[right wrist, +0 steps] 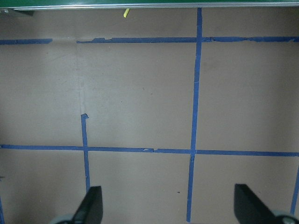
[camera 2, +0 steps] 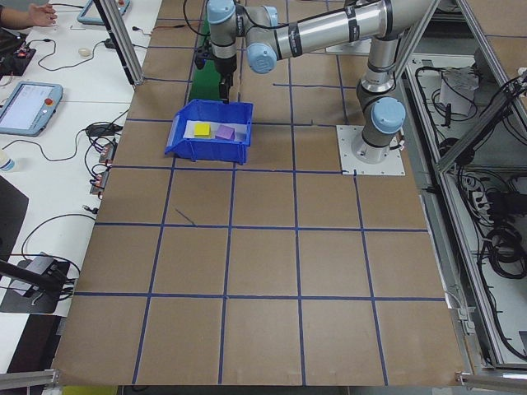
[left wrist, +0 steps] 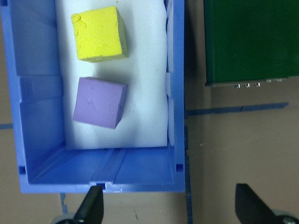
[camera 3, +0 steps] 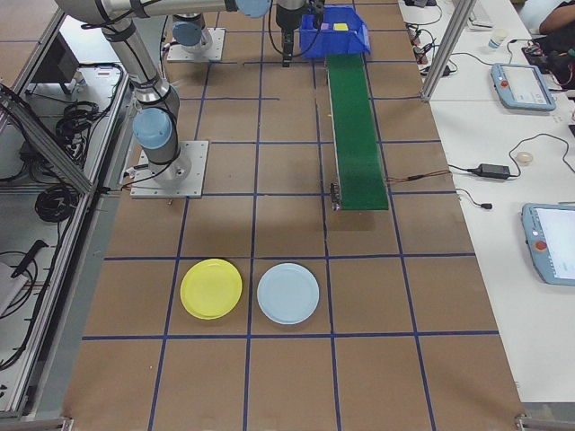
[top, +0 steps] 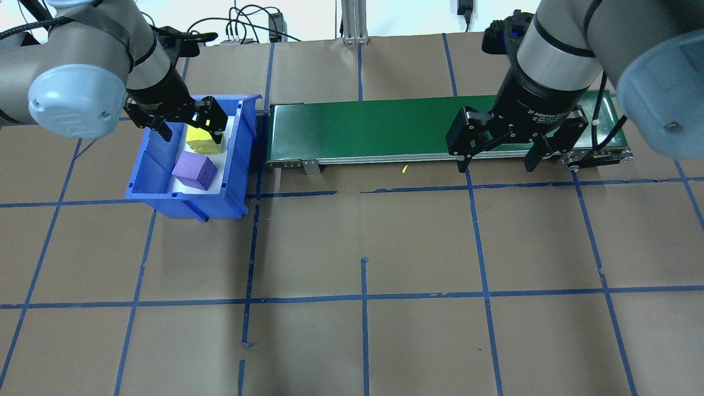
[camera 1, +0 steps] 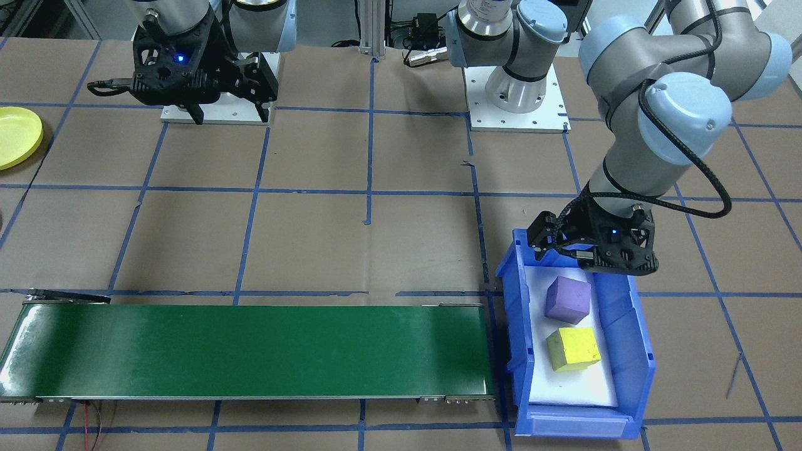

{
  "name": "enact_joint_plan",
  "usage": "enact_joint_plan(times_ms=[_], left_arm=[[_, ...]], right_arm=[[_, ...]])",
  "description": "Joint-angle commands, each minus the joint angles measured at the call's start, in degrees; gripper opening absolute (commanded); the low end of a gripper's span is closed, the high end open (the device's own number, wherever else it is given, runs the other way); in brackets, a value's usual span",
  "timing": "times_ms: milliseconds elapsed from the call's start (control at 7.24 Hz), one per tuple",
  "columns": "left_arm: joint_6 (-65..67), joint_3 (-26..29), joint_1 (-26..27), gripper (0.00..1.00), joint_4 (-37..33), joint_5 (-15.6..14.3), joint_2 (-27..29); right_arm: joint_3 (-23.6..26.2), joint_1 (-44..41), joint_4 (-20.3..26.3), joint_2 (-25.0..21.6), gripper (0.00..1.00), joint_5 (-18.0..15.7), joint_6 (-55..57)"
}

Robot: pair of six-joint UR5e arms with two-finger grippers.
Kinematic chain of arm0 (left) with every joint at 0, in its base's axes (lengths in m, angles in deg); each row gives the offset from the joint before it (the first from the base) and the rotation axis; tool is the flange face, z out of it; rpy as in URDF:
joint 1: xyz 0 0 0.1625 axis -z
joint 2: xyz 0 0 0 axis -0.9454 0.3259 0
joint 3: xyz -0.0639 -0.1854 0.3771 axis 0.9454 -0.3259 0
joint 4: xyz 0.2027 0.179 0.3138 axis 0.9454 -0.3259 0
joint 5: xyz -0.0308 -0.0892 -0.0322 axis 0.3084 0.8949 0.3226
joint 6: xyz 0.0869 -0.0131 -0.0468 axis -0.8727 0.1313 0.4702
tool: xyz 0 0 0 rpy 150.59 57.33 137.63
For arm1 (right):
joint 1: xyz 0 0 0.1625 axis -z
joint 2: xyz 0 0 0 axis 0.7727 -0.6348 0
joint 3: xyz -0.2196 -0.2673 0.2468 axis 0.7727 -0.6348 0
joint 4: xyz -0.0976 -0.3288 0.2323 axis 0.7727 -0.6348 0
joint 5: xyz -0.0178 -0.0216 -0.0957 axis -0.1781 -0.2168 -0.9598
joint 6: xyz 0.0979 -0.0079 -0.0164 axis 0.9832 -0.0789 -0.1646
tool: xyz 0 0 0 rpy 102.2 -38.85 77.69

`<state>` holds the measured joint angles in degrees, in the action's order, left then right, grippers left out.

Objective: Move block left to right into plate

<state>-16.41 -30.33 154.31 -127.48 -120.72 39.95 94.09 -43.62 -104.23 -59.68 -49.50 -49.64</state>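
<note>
Two foam blocks lie in a blue bin: a yellow block and a purple block. My left gripper hangs open and empty above the bin's robot-side end, touching neither block. The yellow plate lies empty at the table's other end. My right gripper hovers open and empty over bare table, on the robot's side of the belt.
A long green conveyor belt runs from the bin toward the right arm's side. A light-blue plate lies beside the yellow one. Brown paper with blue tape lines covers the table. A tiny yellow crumb lies by the belt.
</note>
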Motion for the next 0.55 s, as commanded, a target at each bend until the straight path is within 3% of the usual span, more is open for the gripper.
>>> enact_joint_plan(times_ms=[0, 414], left_arm=[[-4.3, -0.7, -1.9, 1.00, 2.5, 0.0, 2.1], [-6.5, -5.0, -2.8, 0.99, 9.8, -0.4, 4.7]], right_arm=[[0.0, 0.0, 0.0, 0.0, 1.00, 0.0, 0.0], [0.0, 0.0, -0.1, 0.1, 1.00, 0.0, 0.0]])
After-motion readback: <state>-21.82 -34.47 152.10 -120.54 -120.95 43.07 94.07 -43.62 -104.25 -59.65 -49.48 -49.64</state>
